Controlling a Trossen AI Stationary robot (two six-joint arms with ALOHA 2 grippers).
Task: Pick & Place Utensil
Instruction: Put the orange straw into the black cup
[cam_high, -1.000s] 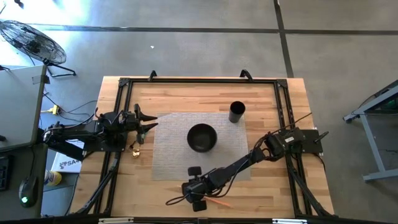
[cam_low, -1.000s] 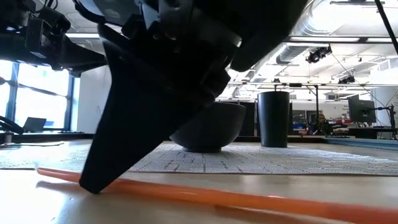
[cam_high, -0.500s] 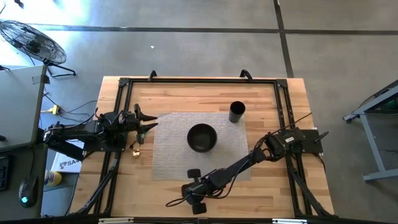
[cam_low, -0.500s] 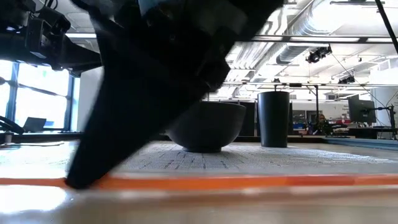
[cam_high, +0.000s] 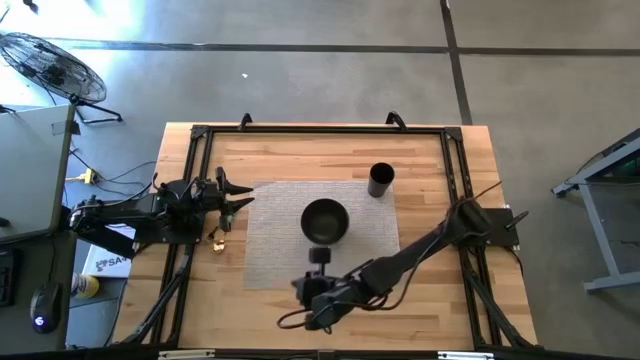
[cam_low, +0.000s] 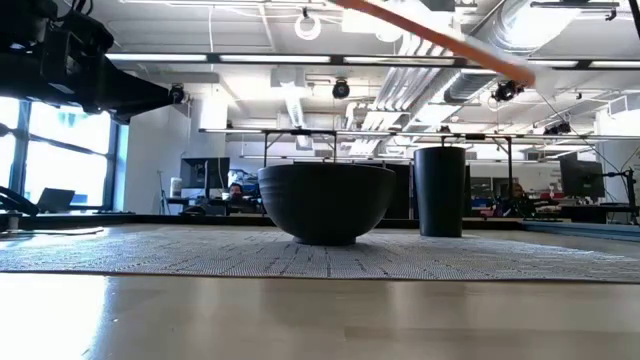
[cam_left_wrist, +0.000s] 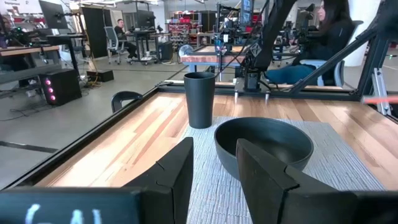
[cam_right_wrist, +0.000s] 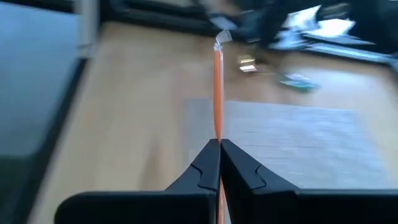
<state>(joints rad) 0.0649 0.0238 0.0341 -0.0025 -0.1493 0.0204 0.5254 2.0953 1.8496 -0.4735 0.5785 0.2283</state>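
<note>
High view: your right gripper hovers at the bowl's 6 o'clock; the left gripper waits at its 9 o'clock, fingers parted.

Low view: the orange utensil is in the air above the tabletop.

Right wrist view: your fingers are clenched on the utensil, probably a straw.

Left wrist view: bowl, cup beyond.
</note>
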